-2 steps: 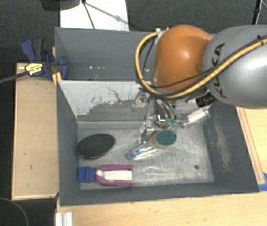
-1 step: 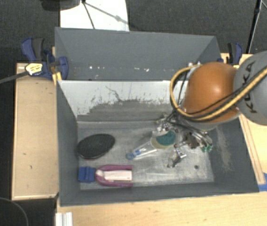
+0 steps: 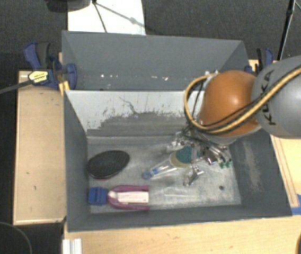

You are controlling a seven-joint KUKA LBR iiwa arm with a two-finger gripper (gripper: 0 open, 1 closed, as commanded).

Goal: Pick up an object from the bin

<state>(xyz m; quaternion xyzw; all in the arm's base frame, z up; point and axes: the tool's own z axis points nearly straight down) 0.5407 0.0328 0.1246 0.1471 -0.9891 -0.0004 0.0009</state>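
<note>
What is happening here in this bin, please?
A robot arm comes from the right into the grey metal bin. Its gripper is low over the bin floor, right of the middle. Directly beside it lies a clear plastic thing with a blue tip; I cannot tell if the gripper holds it. A black oval thing and a purple and white tube with a blue cap lie apart on the left side, not touched.
</note>
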